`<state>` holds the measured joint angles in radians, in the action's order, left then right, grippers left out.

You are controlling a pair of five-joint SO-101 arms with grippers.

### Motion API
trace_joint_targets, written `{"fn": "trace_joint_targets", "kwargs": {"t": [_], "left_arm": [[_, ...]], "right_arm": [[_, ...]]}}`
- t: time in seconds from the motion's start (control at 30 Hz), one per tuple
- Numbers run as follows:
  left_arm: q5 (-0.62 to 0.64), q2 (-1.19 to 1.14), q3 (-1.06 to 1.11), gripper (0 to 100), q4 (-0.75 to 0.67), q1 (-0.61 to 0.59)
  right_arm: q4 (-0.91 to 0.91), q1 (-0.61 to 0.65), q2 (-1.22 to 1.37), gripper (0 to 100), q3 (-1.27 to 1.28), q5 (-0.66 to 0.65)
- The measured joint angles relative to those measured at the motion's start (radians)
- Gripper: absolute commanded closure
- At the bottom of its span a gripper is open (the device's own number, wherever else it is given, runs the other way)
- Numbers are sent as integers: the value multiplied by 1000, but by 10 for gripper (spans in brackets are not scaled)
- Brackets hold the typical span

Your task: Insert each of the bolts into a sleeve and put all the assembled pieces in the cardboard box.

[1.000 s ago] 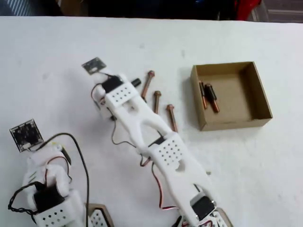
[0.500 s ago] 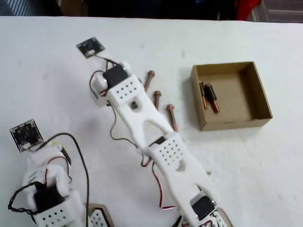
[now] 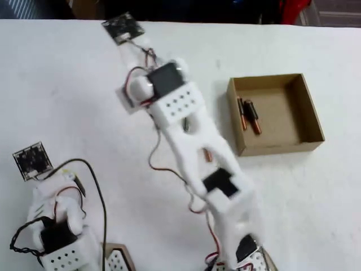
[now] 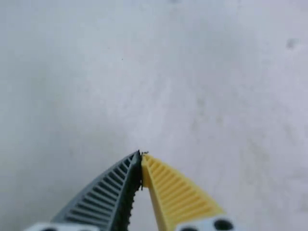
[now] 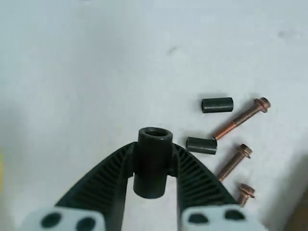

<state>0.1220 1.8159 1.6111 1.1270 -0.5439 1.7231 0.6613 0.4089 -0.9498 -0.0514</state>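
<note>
White table (image 3: 67, 84) fills the scene, with a dark strip of room along its far edge. Across it the right arm (image 3: 192, 141) stretches from the near edge diagonally toward the far side, its wrist well to the left of the box in the high view. The left arm (image 3: 56, 226) sits folded up at the near left corner.

To the right stands 1 open cardboard box (image 3: 276, 148), upright, with 2 assembled pieces (image 3: 251, 117) lying side by side on its floor against its left wall.

The right gripper (image 5: 154, 150) has its 2 dark ribbed fingers parted only as wide as the sleeve (image 5: 154, 166) clamped between them. That black sleeve stands on end in the grip, its open bore facing the wrist camera. The left gripper (image 4: 141, 156) has its grey and yellow fingers pressed together at the tips, gripping nothing, over bare table.

On the table beyond the right gripper lie 3 copper bolts (image 5: 240, 118) in a loose row, heads pointing the same way. Just beside them rest 2 loose sleeves (image 5: 217, 105) on their sides, one near the longest bolt's head, the other by its tip.
</note>
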Motion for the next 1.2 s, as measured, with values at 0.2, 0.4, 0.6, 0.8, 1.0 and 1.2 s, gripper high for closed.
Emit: {"fn": "trace_joint_targets", "kwargs": {"t": [0.2,0.4,0.6,0.8,1.0,1.2], "left_arm": [[0,0,0,978,0,0],[0,0,0,978,0,0],[0,0,0,978,0,0],[0,0,0,978,0,0],[0,0,0,978,0,57],[0,0,0,977,0,68]], "right_arm": [[0,-83,-302,978,270,-54],[0,-155,-566,978,534,-100],[-26,-218,-764,978,838,-176],[-227,-269,-910,978,1204,-184],[-407,-264,-973,978,1496,-184],[-545,-265,-974,978,1692,-184]]}}
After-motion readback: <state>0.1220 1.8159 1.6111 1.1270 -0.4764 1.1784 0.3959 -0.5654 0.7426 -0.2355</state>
